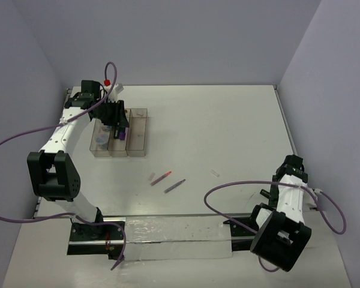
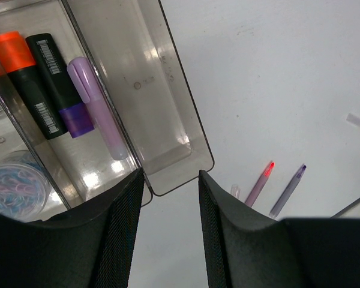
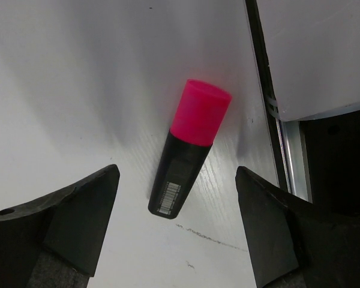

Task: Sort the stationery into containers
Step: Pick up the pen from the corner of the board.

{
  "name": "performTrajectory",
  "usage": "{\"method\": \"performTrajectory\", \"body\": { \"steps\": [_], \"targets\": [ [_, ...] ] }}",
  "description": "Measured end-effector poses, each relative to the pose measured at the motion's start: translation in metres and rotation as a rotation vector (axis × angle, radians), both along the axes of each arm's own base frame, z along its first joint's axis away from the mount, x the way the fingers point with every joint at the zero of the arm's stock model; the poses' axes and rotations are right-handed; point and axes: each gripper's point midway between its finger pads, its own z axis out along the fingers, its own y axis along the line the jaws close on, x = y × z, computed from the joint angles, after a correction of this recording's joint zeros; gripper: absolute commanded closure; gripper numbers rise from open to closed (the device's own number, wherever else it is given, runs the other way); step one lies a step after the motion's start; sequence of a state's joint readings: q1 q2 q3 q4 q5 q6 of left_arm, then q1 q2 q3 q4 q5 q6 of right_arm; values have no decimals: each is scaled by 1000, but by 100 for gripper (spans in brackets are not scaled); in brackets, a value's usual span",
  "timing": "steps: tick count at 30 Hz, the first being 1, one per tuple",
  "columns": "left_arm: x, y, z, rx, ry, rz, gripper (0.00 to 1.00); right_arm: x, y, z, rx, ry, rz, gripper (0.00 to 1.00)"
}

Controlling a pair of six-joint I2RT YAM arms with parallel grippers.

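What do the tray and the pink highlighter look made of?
Tray: likely clear, glossy hard plastic; glare patches sit on its see-through floor. Pink-black highlighter: apparently opaque plastic, matt black barrel with a barcode print, smooth pink cap.

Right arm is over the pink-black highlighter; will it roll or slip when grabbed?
Probably stiff: the pink-black highlighter looks like hard plastic. Its rounded cap suggests it may roll if nudged sideways. The smooth barrel could slip slightly, so grip mid-body.
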State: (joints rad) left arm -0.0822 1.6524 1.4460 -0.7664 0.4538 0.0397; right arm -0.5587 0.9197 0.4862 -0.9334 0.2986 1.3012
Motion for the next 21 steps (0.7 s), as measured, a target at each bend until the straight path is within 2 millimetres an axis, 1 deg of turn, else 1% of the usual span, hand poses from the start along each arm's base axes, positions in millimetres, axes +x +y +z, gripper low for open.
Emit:
{"method": "performTrajectory", "body": {
  "steps": [5, 6, 7, 8, 10, 11, 12, 13, 16, 17, 18, 21],
  "targets": [
    [-2, 0, -1, 4, 4, -7, 51, -3, 0, -16, 39, 68, -56, 19],
    [-2, 0, -1, 5, 5, -8, 51, -4, -1, -17, 36, 77, -65, 20],
    [-2, 1, -1, 7, 4, -10, 51, -4, -3, -17, 30, 79, -75, 24],
    [-2, 1, -1, 8, 2, -12, 51, -4, -4, -17, 22, 77, -84, 25],
    [-2, 1, -1, 9, 1, -14, 51, -2, -9, -16, -2, 66, -97, 43],
    [-2, 1, -1, 9, 1, -14, 51, 0, -12, -15, -16, 55, -104, 58],
    [-2, 1, -1, 9, 1, -14, 51, 3, -14, -15, -26, 45, -106, 70],
    [-2, 1, -1, 9, 1, -14, 51, 5, -16, -14, -34, 34, -113, 73],
    [-2, 1, -1, 9, 2, -14, 51, 9, -21, -13, -55, 15, -121, 87],
    [-2, 1, -1, 9, 2, -14, 51, 10, -22, -13, -59, 11, -116, 95],
    [-2, 1, -1, 9, 2, -14, 51, 12, -23, -13, -64, 7, -107, 100],
    [-2, 1, -1, 9, 3, -13, 51, 16, -26, -15, -78, -7, -76, 100]
  ]
}}
